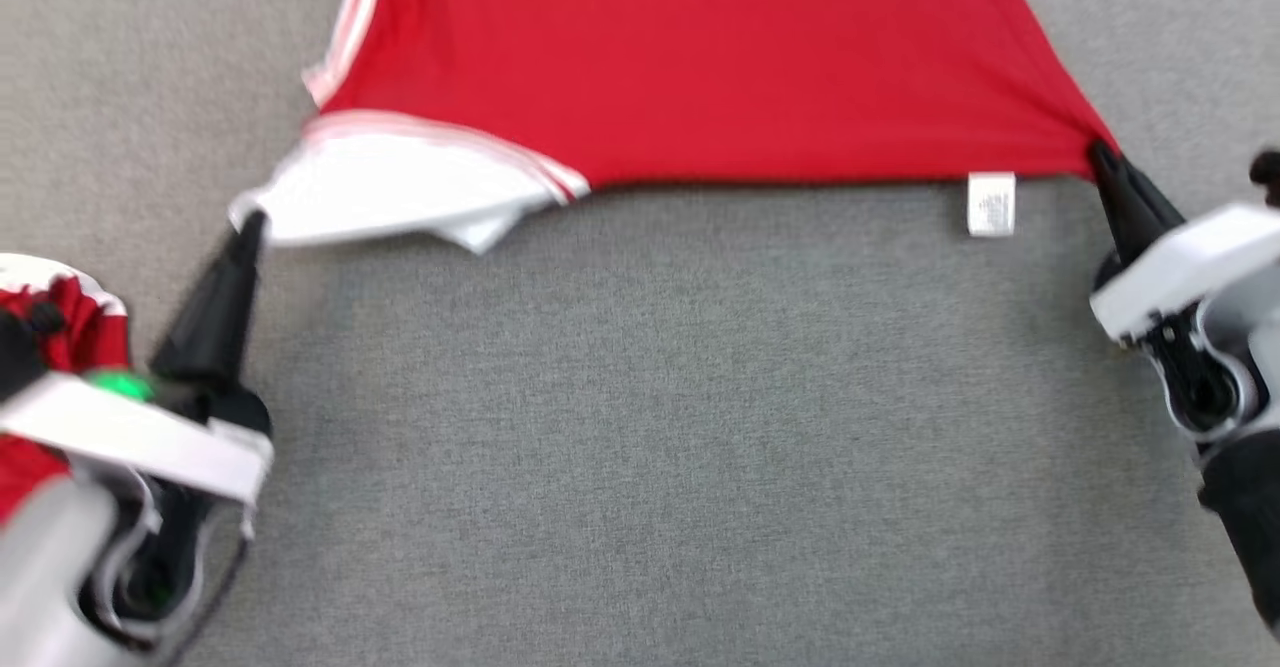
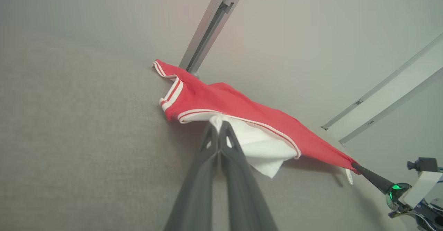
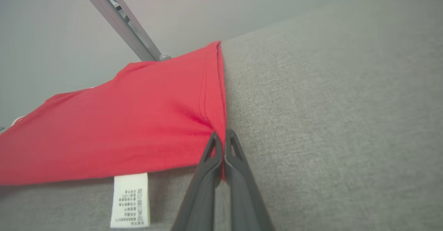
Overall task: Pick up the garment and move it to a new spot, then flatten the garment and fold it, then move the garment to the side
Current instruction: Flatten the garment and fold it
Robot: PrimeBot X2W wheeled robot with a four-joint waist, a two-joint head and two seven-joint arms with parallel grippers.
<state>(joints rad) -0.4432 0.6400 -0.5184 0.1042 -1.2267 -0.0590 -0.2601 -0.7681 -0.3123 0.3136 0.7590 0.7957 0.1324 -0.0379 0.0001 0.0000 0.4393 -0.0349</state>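
The red garment (image 1: 700, 67) is lying spread across the grey desk (image 1: 640, 427), its near edge stretching taut between the two grippers. The left gripper (image 1: 250, 225) is pinching the white-lined corner, its fingers (image 2: 207, 144) pressing together on the cloth. The right gripper (image 1: 1102, 155) is gripping the opposite red corner, its fingers (image 3: 211, 151) closing tight on the hem. A white label (image 1: 991, 204) is hanging from the near edge, close to the right gripper. Another red and white cloth (image 1: 60, 327) is sitting just behind the left arm.
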